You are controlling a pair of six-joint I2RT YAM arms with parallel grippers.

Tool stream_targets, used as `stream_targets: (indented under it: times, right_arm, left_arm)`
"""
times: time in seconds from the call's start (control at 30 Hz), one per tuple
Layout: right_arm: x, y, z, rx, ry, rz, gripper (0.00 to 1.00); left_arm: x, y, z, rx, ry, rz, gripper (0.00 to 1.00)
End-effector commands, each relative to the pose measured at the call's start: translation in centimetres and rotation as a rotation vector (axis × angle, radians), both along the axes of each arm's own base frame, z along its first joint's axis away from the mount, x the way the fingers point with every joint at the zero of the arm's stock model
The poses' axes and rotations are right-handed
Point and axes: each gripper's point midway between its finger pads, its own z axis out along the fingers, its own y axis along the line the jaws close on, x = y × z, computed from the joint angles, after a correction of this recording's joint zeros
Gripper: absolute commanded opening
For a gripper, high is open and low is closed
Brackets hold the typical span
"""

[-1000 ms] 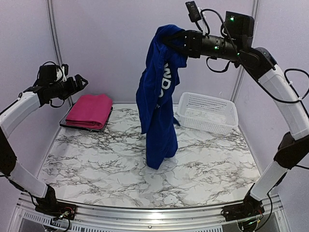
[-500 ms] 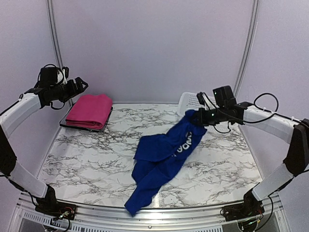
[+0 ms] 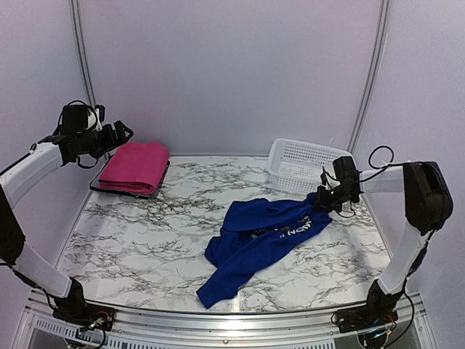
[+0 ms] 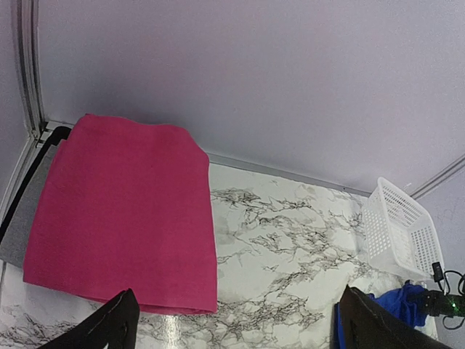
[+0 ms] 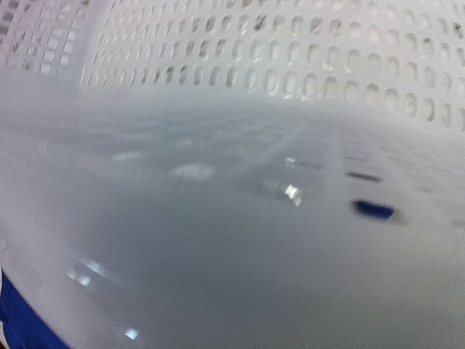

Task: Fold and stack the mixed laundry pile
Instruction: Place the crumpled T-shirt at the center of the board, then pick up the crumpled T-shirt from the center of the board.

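Lowering the royal blue cloth garment [image 3: 261, 233] from mid-air onto the marbled white table [image 3: 145, 240] readies folding; the right gripper [image 3: 324, 200] pinches its corner, the left gripper [image 3: 122, 134] gapes wide.

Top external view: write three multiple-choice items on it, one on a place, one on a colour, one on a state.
1. Where does the folded pink garment lie?
A. In the white basket
B. On the dark tray at the far left
C. At the table's near edge

2. What colour is the garment spread across the middle of the table?
A. Green
B. Yellow
C. Royal blue

3. How is the left hand?
A. Wide open and empty
B. Shut on the pink garment
C. Shut on the basket rim

Key: 1 B, the tray's edge shows beneath the pink cloth; 2 C, the crumpled cloth is blue with white lettering; 3 A, its fingers stand apart with nothing between them.
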Motion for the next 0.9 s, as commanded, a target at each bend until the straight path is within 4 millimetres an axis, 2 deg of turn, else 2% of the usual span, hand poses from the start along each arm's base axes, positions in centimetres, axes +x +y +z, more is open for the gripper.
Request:
stream_targets:
  times: [0.0, 0.07, 0.13, 0.17, 0.23, 0.3, 0.33, 0.4, 0.53, 0.7, 0.77, 0.8, 0.87]
  right_arm:
    - [5.6, -4.4, 3.4, -0.056, -0.160, -0.123, 0.00]
    - [6.7, -5.0, 5.3, -0.093, -0.216, -0.125, 0.00]
    - [7.4, -4.6, 7.2, -0.085, -0.257, -0.088, 0.00]
    - [7.3, -4.1, 7.7, -0.073, -0.254, -0.060, 0.10]
    - [6.1, -3.4, 8.2, -0.046, -0.216, -0.025, 0.41]
    - [4.2, -3.2, 9.5, -0.030, -0.219, -0.024, 0.70]
    - [3.0, -3.2, 10.2, -0.024, -0.232, -0.026, 0.81]
    - [1.0, -3.4, 11.7, -0.031, -0.271, -0.028, 0.91]
    - [-2.5, -4.0, 12.3, -0.086, -0.246, -0.005, 0.93]
    - [-4.7, -2.0, 12.6, -0.011, -0.253, 0.095, 0.92]
    - [-5.1, -0.9, 12.4, 0.016, -0.250, 0.137, 0.91]
    - [-5.3, 0.0, 12.5, 0.033, -0.254, 0.173, 0.90]
    - [-5.6, 1.4, 12.8, 0.044, -0.261, 0.219, 0.89]
  left_arm:
    - [-0.9, 0.0, -0.1, 0.017, 0.007, 0.001, 0.99]
    - [-1.1, -0.4, -0.6, 0.021, 0.024, -0.008, 0.99]
    - [-1.5, -1.6, -1.3, 0.025, 0.044, -0.042, 0.99]
    - [-1.7, -2.4, -2.0, 0.033, 0.060, -0.063, 0.99]
    - [-2.6, -4.6, -3.5, 0.069, 0.095, -0.120, 0.99]
    - [-3.6, -6.9, -4.8, 0.102, 0.120, -0.180, 0.99]
    - [-4.1, -8.0, -5.5, 0.117, 0.133, -0.207, 0.99]
    - [-5.4, -10.8, -7.1, 0.148, 0.161, -0.282, 0.99]
    - [-8.8, -18.9, -10.8, 0.225, 0.224, -0.494, 0.99]
    - [-11.9, -28.0, -15.6, 0.275, 0.320, -0.701, 0.97]
    - [-13.0, -30.4, -18.6, 0.323, 0.377, -0.749, 0.94]
    - [-13.5, -31.4, -19.5, 0.332, 0.405, -0.768, 0.91]
    - [-14.4, -32.3, -21.7, 0.343, 0.468, -0.783, 0.86]
